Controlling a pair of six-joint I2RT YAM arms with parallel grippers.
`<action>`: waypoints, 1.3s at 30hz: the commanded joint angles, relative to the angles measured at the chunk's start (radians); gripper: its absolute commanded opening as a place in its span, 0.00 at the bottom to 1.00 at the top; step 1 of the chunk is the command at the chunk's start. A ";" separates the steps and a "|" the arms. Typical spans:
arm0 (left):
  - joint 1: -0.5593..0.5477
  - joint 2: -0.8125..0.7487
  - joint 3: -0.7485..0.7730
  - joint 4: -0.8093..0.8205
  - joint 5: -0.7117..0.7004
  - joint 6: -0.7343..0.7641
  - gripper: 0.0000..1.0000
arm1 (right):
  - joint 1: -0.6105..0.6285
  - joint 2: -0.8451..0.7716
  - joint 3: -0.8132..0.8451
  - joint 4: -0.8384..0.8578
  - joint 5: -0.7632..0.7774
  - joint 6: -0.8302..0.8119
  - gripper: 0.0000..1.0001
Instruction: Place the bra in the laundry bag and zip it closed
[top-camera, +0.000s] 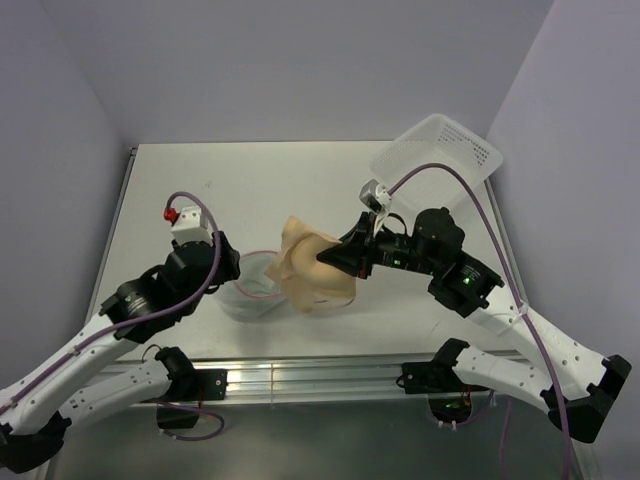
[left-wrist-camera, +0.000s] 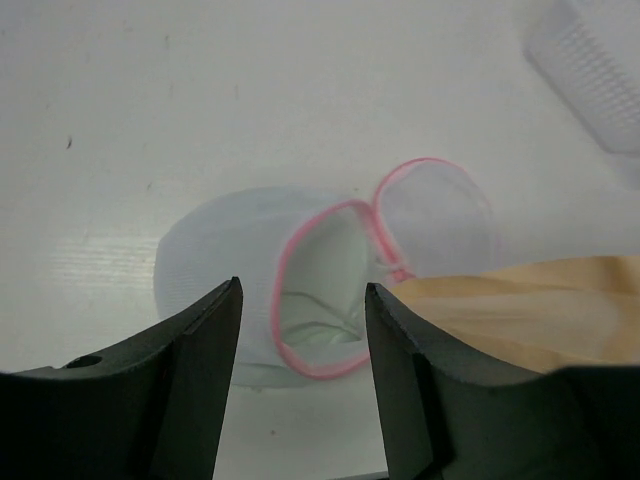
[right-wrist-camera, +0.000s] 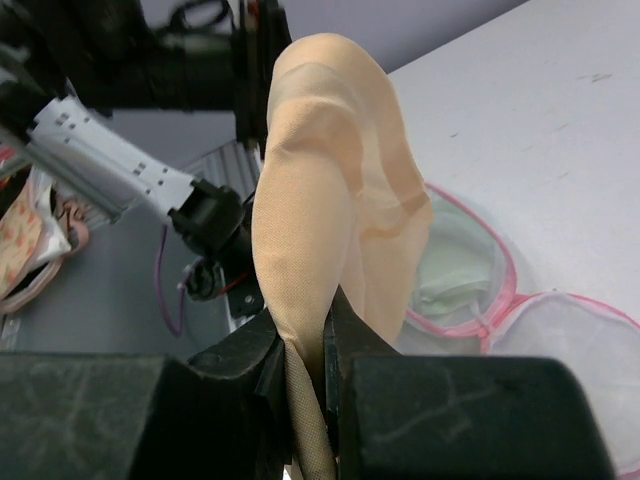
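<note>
Pale lilac walls are closing in a white table (top-camera: 250, 190) on three sides, and both arms are reaching in from its near edge.

The black fingers (right-wrist-camera: 240, 360) of the right gripper (right-wrist-camera: 305, 340) are clenching tightly on a fold of a peach-beige padded fabric bra (right-wrist-camera: 320, 180). The cloth is running down between the jaws, and the moulded cup is bulging up and away from them. From above, the right gripper (top-camera: 335, 258) is gripping the bra (top-camera: 310, 270) at its right side, near the middle of the table. The garment's lower edge is reaching down towards the tabletop; whether it is resting there I cannot tell.

The left gripper (left-wrist-camera: 302, 290) is hovering with its jaws released and standing apart, and nothing is sitting between its fingers (left-wrist-camera: 200, 350).

Beyond them, a small round translucent white mesh laundry bag with a pink zipper rim (left-wrist-camera: 220, 250) is lying on the table with its mouth gaping towards the left wrist camera. Its round lid flap (left-wrist-camera: 440, 210) is folded back to the right. The bra (left-wrist-camera: 530, 310) is hanging outside the bag, above that flap.

Seen from above, the laundry bag (top-camera: 250, 290) is sitting between the two grippers, close under the left gripper (top-camera: 232, 268).

A white perforated plastic basket (top-camera: 440, 150) is sitting tilted at the far right corner, well apart from the bag.
</note>
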 joint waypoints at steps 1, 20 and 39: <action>0.053 0.057 -0.037 0.028 0.010 -0.031 0.59 | 0.006 0.009 0.063 0.072 0.098 0.031 0.00; 0.096 0.120 -0.226 0.210 0.076 -0.098 0.01 | 0.008 0.249 0.083 0.367 0.118 0.130 0.00; 0.101 -0.007 -0.299 0.390 0.128 -0.130 0.00 | 0.178 0.575 -0.133 0.737 0.204 0.213 0.00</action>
